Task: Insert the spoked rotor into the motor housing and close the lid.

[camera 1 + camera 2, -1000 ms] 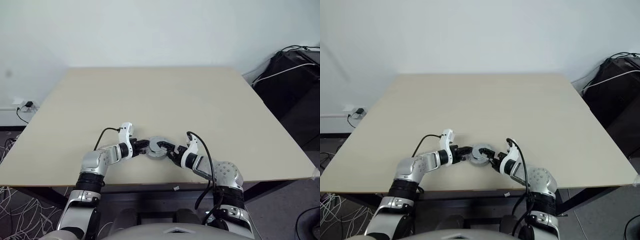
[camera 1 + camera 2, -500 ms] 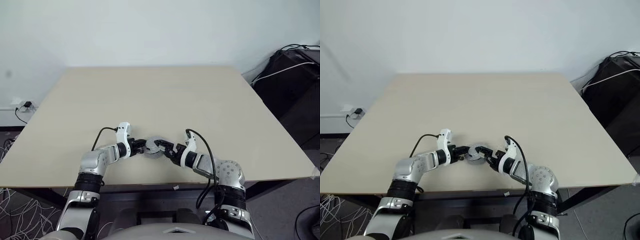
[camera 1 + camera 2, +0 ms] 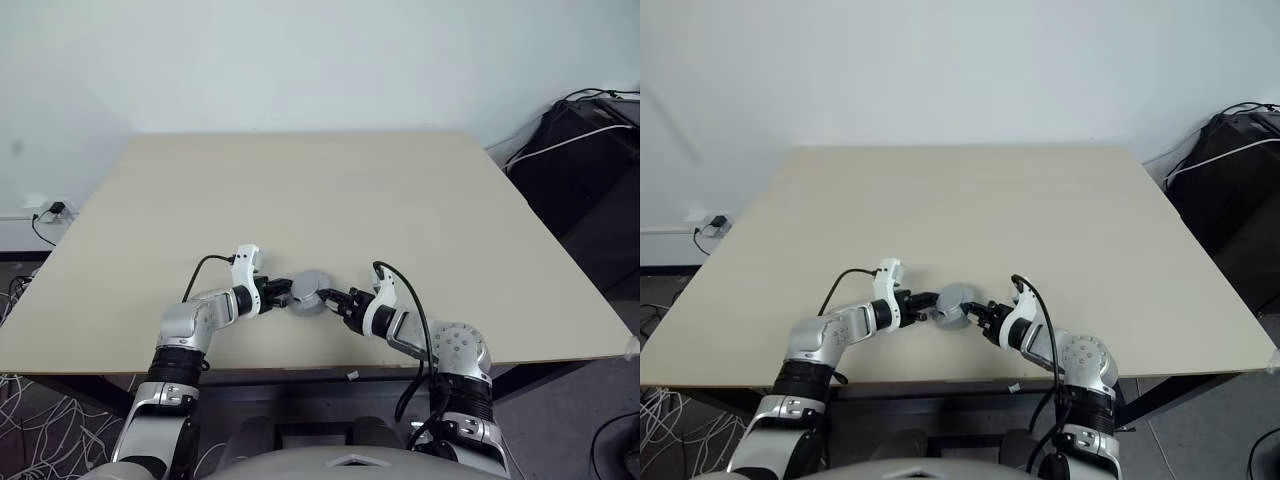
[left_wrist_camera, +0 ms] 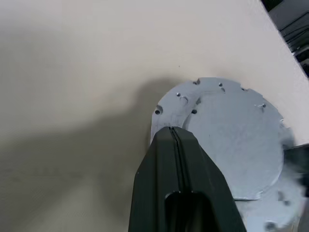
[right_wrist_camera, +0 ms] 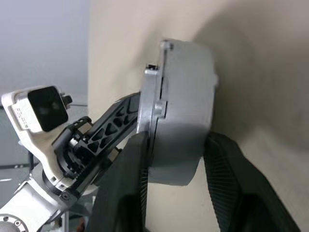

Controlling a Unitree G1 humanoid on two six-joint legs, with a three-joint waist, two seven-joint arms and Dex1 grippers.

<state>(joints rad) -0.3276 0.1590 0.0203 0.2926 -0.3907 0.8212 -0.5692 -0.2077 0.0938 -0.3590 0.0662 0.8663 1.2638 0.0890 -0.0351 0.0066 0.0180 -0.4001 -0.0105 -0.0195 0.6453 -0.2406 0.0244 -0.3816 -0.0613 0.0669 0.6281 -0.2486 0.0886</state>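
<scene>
The motor housing [image 5: 188, 96] is a round silver body near the table's front edge, with the flat silver-grey lid [image 4: 227, 140] lying on it. The spoked rotor is hidden. My left gripper [image 4: 172, 131] is shut with nothing between its fingers, and its tips press on the lid's rim from the left. My right gripper [image 5: 175, 138] comes in from the right with one finger on each side of the housing, clasping it. In the head views the closed assembly [image 3: 312, 291] sits between the left gripper [image 3: 281, 294] and the right gripper [image 3: 331, 297].
The beige table [image 3: 330, 190] stretches wide behind the assembly, and its front edge runs just below my arms. A black bag with cables [image 3: 585, 150] stands off the table's right side. A wall socket with a plug [image 3: 48, 211] sits low on the left.
My right gripper's fingers have closed from wide open onto the housing. The lid's grey face now shows whole. The left gripper has kept still and shut.
</scene>
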